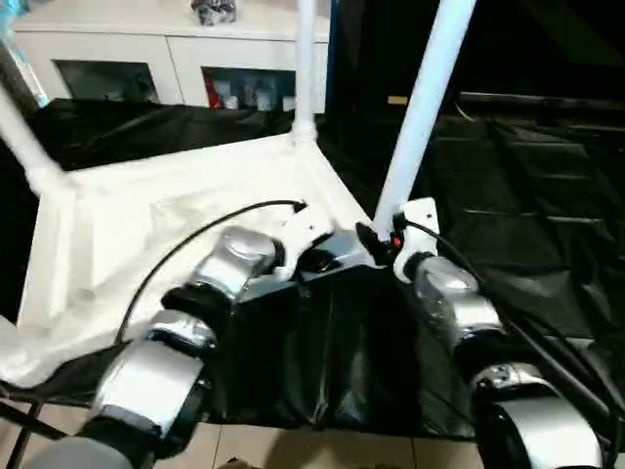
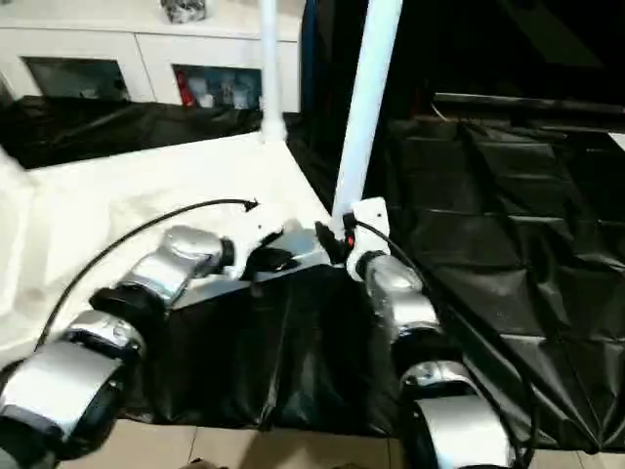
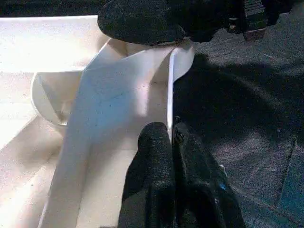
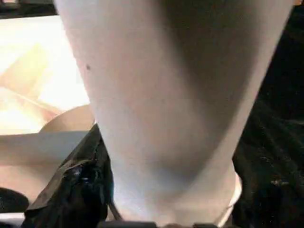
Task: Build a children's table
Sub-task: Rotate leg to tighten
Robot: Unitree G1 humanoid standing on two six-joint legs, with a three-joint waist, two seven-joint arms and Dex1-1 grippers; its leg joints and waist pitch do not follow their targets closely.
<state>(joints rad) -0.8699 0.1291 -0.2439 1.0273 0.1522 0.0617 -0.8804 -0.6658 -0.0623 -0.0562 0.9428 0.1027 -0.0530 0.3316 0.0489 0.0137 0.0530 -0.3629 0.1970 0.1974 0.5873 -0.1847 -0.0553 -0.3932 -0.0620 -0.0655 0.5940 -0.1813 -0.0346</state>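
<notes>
The white tabletop (image 1: 146, 225) lies upside down on black cloth, ribbed underside up. Two white legs stand in its far corners, one at the back middle (image 1: 305, 68) and one at the far left (image 1: 24, 137). My left gripper (image 3: 170, 135) is shut on the thin rim wall beside a round corner socket (image 3: 47, 99) at the near right corner. Just to its right, my right gripper (image 1: 386, 239) is closed around the base of a third leg (image 1: 425, 107), which leans to the right. In the right wrist view that leg (image 4: 171, 95) sits against a black finger (image 4: 80, 190).
A white cabinet (image 1: 176, 59) with glass doors runs along the back. Creased black cloth (image 1: 527, 195) covers the surface to the right and in front of the tabletop. A black cable (image 1: 195, 234) loops over my left forearm. Floor tiles (image 1: 293, 449) show at the near edge.
</notes>
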